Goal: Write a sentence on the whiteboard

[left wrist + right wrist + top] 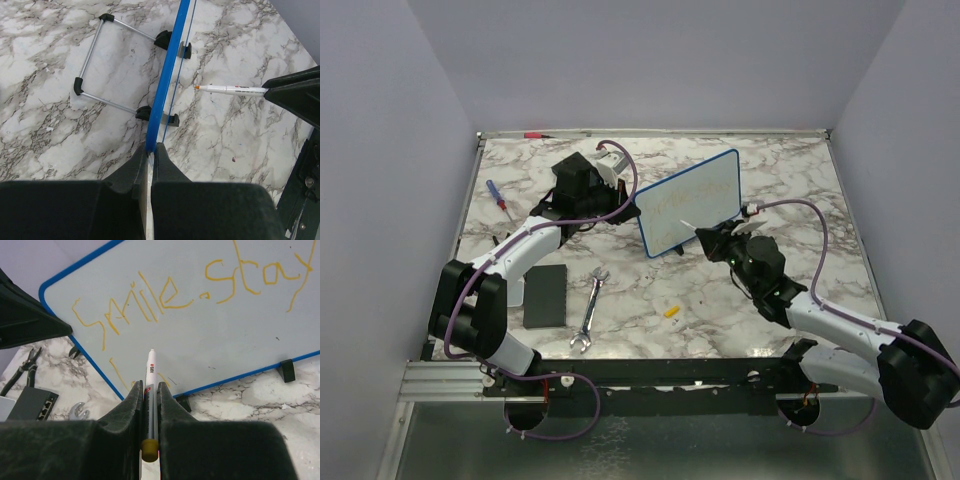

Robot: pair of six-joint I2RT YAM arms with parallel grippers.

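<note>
Marble-patterned table [750, 300] carries the whiteboard [692, 200], standing tilted on black feet near the middle. Steadying it, the left gripper [151, 149] is pinched on its blue edge; the right gripper [150, 390] is clamped around a white marker [151, 367], tip near the board's lower left. Writing looks midway: the sentence [200, 285] reads "Smile. Stay" in yellow, with a second line barely begun. Next, I judge, the tip must press lightly and travel rightwards. Marker's print is too small to read

In my right wrist view the whiteboard [225, 335] runs off-frame at two o'clock; the second line of the sentence [170, 296] mostly hides behind my marker [151, 371] at six o'clock.
</note>
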